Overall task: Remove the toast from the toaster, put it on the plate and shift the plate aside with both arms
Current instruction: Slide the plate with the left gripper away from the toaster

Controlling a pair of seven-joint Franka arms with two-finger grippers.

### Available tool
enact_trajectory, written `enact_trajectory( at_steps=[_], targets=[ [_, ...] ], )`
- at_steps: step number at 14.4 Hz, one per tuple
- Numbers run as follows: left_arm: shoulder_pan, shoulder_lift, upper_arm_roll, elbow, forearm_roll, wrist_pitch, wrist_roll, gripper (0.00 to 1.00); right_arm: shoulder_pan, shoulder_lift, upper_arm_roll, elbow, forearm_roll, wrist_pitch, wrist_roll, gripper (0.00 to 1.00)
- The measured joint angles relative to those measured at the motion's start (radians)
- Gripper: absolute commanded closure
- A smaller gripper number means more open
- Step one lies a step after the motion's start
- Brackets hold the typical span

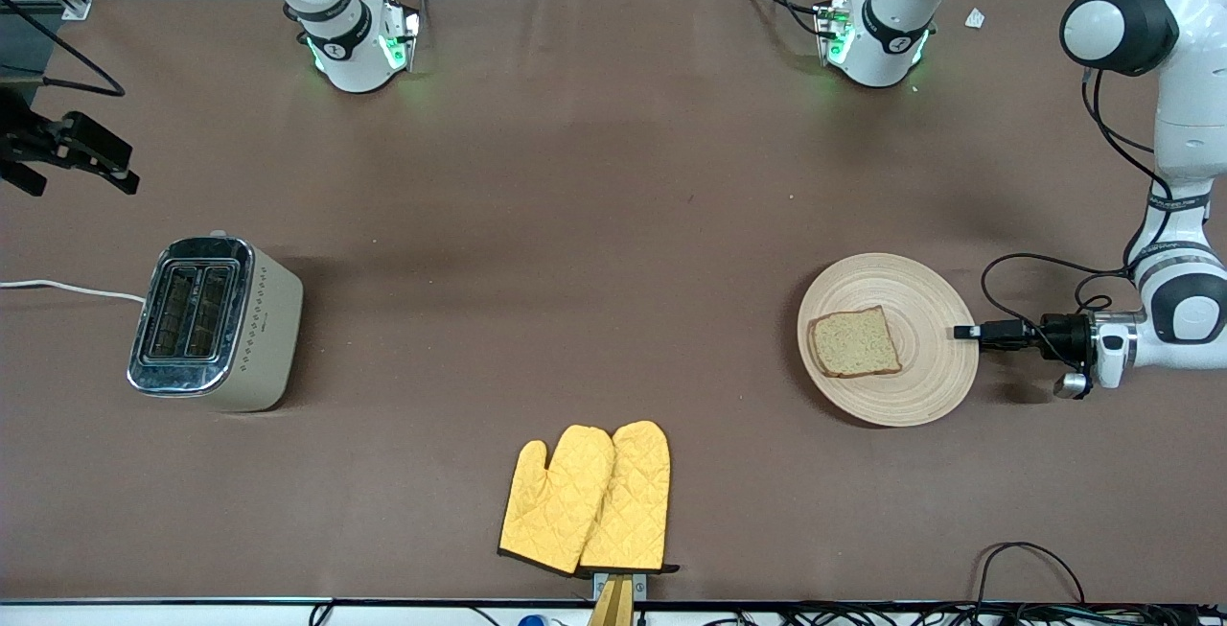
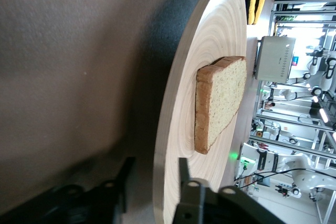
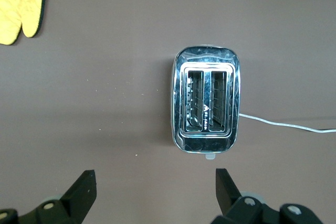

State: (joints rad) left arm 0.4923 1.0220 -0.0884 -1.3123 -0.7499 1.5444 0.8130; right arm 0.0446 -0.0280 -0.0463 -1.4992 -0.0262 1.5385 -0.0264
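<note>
Left hand at the plate's rim, right hand spread above the toaster.

The left hand (image 1: 961, 332) lies low at the wooden plate's (image 1: 930, 386) edge toward the left arm's end of the desk (image 1: 575, 223), one finger (image 2: 184, 174) over the rim, one (image 2: 125, 179) under it, fingers parted; whether they pinch it is unclear. The speckled toast (image 1: 854, 342) lies flat on the ringed plate. The right hand (image 3: 155, 192) hangs wide apart over the chrome-topped toaster (image 1: 213, 322), mostly cut off at the front view's edge. Broad bare brown cloth separates plate, quilted yellow oven mitts (image 1: 590, 498) and toaster.
</note>
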Motion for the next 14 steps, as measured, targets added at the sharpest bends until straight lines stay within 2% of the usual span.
enact_trajectory(
  at_steps=[3,6,10,14],
  targets=[
    [-0.031,-0.024,-0.014,0.106,0.111,-0.016,-0.045,0.00,-0.001,0.000,0.000,0.025,0.000,-0.015,0.000,0.00],
    [-0.169,-0.143,-0.017,0.195,0.246,-0.017,-0.172,0.00,-0.001,0.002,0.000,0.025,0.000,-0.016,-0.001,0.00],
    [-0.350,-0.337,-0.010,0.208,0.441,-0.005,-0.329,0.00,-0.002,0.004,-0.002,0.025,0.000,-0.017,-0.001,0.00],
    [-0.461,-0.524,-0.014,0.210,0.607,-0.007,-0.656,0.00,-0.003,0.009,-0.004,0.025,0.000,-0.015,-0.002,0.00]
  ],
)
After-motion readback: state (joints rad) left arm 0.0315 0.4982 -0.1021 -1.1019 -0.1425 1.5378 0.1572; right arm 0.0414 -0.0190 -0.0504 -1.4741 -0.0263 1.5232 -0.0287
